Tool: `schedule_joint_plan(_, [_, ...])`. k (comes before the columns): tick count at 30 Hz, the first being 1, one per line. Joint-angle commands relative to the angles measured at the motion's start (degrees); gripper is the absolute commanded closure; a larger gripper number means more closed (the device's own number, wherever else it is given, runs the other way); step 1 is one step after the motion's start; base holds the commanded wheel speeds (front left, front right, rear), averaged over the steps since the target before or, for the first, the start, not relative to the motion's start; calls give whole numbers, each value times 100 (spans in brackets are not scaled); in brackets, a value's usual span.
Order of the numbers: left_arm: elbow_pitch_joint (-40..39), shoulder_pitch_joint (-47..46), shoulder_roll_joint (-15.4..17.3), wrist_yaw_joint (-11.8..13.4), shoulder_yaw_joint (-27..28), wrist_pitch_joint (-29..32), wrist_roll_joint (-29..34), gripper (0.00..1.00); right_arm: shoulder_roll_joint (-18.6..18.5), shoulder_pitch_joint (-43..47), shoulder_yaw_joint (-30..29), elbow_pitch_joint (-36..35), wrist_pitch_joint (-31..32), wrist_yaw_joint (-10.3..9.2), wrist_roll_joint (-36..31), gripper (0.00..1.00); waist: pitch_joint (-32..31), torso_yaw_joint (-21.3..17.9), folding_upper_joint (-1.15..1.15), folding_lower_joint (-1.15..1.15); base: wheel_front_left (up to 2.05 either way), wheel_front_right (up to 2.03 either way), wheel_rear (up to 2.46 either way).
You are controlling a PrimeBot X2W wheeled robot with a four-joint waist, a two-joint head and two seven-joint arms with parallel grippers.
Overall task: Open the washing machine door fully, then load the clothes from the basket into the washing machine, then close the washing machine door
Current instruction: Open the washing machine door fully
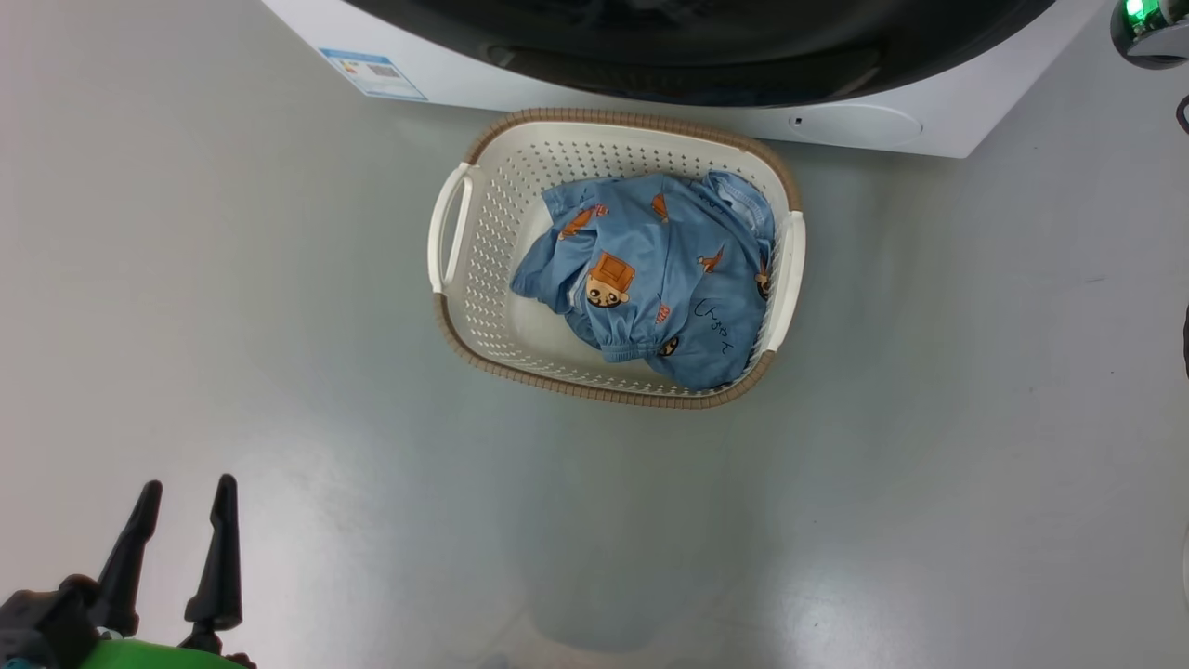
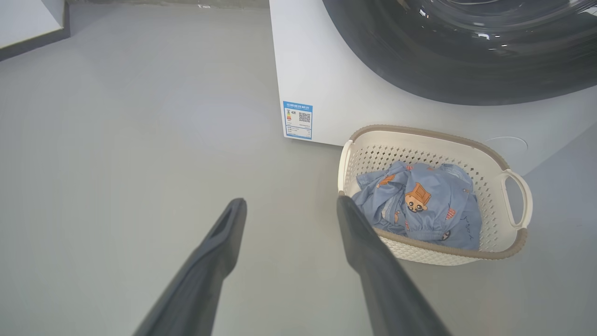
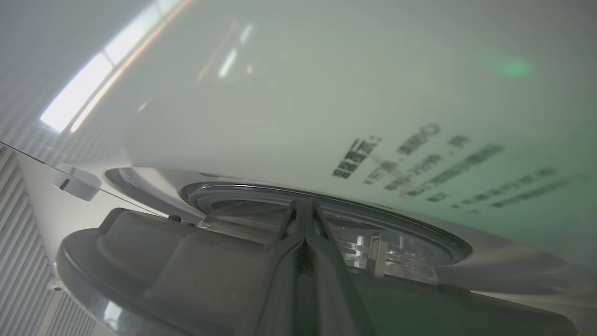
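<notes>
The left pincer point(image 1: 189, 483) hangs over the smooth grey floor point(image 1: 186, 279) at the near left of the scene. Its two long dark fingers are spread wide and hold nothing. It is well apart from the small cream-white perforated plastic basket with a brown woven-look rim point(image 1: 613, 116), which stands on the floor just in front of the big white boxy front-loading washing machine point(image 2: 317, 70). The light blue fabric garment printed with orange and brown cartoon figures point(image 1: 650, 269) lies crumpled in the right half of the basket, untouched.

The right pincer point(image 3: 305, 203) has its fingers pressed tight together with nothing visible between them. Its tip points at a round glazed ring on the machine's white front, close by, though I cannot tell whether it touches.

From the left wrist, the large round door with a glossy black rim and clear glass centre point(image 2: 443, 79) seems to stand ajar from the front, to the right of a small blue label point(image 2: 297, 120). By the right wrist's view the door looks partly open.

So the task appears to be at its first step, opening the door. Loading the garment and closing the door are both still to be done.
</notes>
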Motion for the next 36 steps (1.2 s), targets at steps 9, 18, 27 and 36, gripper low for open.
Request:
schedule_joint_plan(9, [-63, 63, 170, -9, 290, -37, 19, 0, 224, -19, 207, -18, 319, 10, 12, 100, -58, -34, 0, 0, 0, 0, 0])
schedule_joint_plan(18, [-78, 76, 161, -9, 376, -37, 41, 0, 334, 55, 339, -99, 653, 10, 84, 100, -90, -89, 0, 0, 0, 0, 0])
schedule_joint_plan(27, [-75, 69, 127, -9, 419, -37, 49, 0, 452, 244, 513, -293, 919, 10, 82, 100, -140, -166, 0, 0, 0, 0, 0])
schedule_joint_plan(36, [-93, 52, 40, -9, 485, -37, 66, 0, 704, 864, 969, -644, 1376, 10, 35, 100, -421, -373, 0, 0, 0, 0, 0])
